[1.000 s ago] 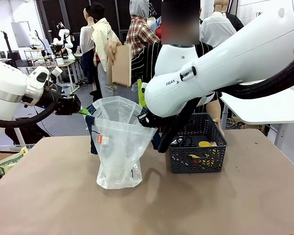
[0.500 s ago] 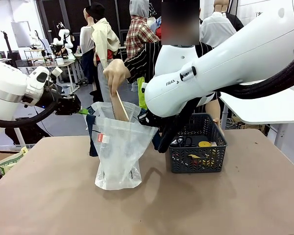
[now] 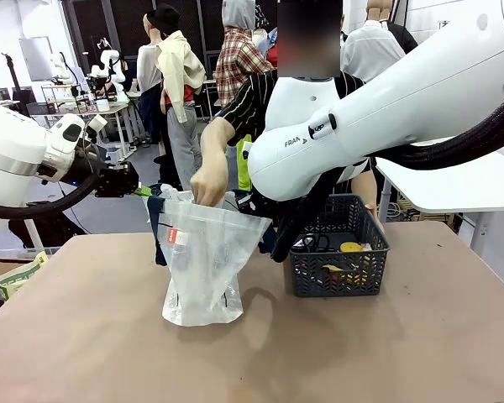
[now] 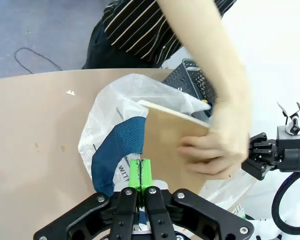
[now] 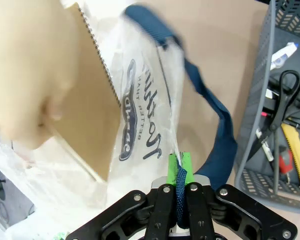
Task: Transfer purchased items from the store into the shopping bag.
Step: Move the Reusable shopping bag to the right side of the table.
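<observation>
The translucent shopping bag (image 3: 203, 264) stands on the table with its mouth held open between both grippers. My left gripper (image 3: 144, 191) is shut on the bag's rim at the navy handle (image 4: 117, 145); its green pads (image 4: 136, 172) are pressed together. My right gripper (image 5: 179, 170) is shut on the other navy strap (image 5: 212, 130). A person's hand (image 3: 208, 180) reaches into the bag's mouth, holding a brown spiral-bound notebook (image 4: 172, 142), one of the purchased items. That notebook (image 5: 92, 125) is partly inside the bag.
A dark grey mesh basket (image 3: 336, 281) stands right of the bag, holding scissors (image 5: 286, 87) and a yellow item (image 3: 350, 247). My right arm (image 3: 378, 101) crosses above it. Bare tabletop (image 3: 109, 353) lies in front.
The person's hand has come down from above the bag, bringing the brown notebook into its mouth. Both grippers kept their hold and stayed in place.
</observation>
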{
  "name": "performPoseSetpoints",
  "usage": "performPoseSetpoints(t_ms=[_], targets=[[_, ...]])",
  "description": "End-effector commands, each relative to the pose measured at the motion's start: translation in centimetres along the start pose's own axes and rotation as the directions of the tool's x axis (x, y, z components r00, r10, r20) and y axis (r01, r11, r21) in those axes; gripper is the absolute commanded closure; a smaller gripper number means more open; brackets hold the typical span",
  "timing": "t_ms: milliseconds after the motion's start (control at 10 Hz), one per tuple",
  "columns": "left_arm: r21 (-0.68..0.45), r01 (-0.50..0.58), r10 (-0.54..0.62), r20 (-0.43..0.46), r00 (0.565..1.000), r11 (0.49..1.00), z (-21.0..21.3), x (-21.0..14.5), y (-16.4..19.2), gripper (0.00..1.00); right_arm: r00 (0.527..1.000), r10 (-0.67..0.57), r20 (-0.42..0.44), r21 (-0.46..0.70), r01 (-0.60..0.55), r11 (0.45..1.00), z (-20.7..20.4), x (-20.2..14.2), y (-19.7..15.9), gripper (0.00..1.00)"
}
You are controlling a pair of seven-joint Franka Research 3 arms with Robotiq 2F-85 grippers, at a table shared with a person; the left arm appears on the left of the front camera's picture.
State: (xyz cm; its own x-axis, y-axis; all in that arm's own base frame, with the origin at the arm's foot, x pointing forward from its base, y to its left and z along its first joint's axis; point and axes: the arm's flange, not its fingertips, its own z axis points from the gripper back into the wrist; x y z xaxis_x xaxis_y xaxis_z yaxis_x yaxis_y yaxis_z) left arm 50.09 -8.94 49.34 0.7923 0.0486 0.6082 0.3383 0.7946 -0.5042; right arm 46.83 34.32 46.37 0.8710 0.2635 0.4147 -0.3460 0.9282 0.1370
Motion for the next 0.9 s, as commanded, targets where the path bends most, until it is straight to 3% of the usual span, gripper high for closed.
performPoseSetpoints(t_ms=[0, 800], targets=[[0.001, 0.002, -0.002, 0.005, 1.000, 1.000, 0.24, 0.11, -0.05, 1.00, 1.000, -0.003, -0.002, 0.013, 0.003, 1.000, 0.11, -0.03, -0.19, 1.00], [0.001, 0.002, -0.002, 0.005, 1.000, 1.000, 0.24, 0.11, -0.05, 1.00, 1.000, -0.003, -0.002, 0.013, 0.003, 1.000, 0.11, -0.03, -0.19, 1.00]])
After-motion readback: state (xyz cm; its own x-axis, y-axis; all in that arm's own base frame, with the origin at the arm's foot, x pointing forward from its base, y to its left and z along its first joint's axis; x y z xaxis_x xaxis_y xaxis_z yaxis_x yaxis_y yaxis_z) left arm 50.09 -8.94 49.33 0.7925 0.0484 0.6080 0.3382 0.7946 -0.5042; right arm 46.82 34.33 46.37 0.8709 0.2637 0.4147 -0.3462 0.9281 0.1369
